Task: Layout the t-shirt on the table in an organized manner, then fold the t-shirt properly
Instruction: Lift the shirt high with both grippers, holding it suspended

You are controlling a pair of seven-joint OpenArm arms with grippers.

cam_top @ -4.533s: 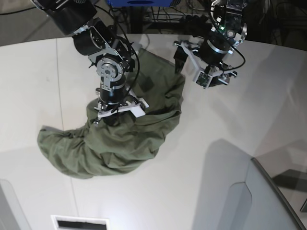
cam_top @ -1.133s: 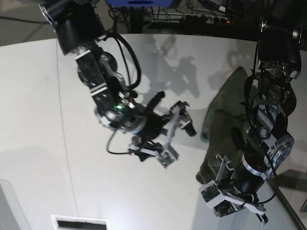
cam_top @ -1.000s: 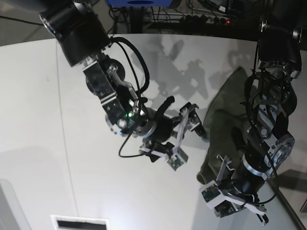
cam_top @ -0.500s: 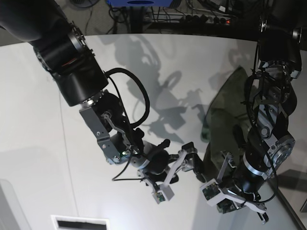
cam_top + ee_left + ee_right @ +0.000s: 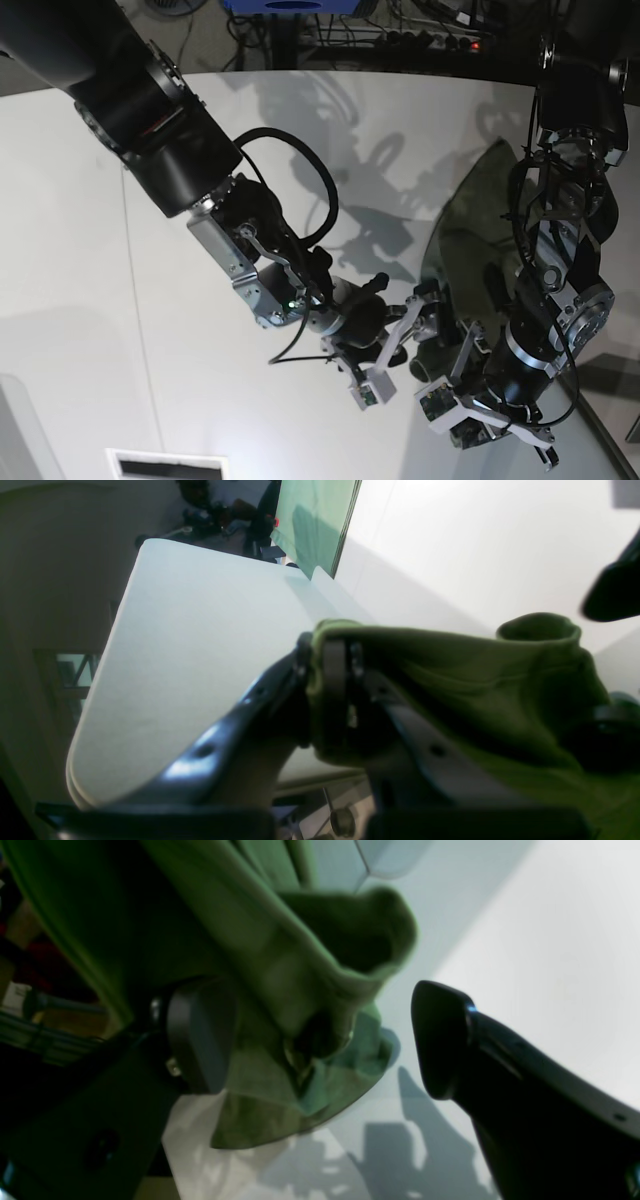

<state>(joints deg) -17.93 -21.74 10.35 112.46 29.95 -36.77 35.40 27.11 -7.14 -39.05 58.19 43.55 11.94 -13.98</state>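
The olive-green t-shirt (image 5: 470, 240) hangs in a long strip near the right side of the white table (image 5: 150, 300). My left gripper (image 5: 455, 360) is shut on its near corner; the left wrist view shows that gripper (image 5: 330, 652) pinching a fold of the t-shirt (image 5: 475, 680) above the table (image 5: 200, 645). My right gripper (image 5: 420, 335) has reached in beside it and stands open. In the right wrist view its gripper (image 5: 320, 1040) straddles a bunched fold of the t-shirt (image 5: 325, 985), which lies against the left one of its fingers (image 5: 200, 1040).
A thin dark seam (image 5: 130, 250) runs down the table's left part. A white slotted piece (image 5: 165, 463) sits at the near edge. Cables and equipment (image 5: 400, 30) crowd the dark space behind the table. The two arms are close together at the lower right.
Over the last second my right arm has swung from the table's middle down and right to the shirt's near corner. The left arm has barely moved, still gripping the shirt.
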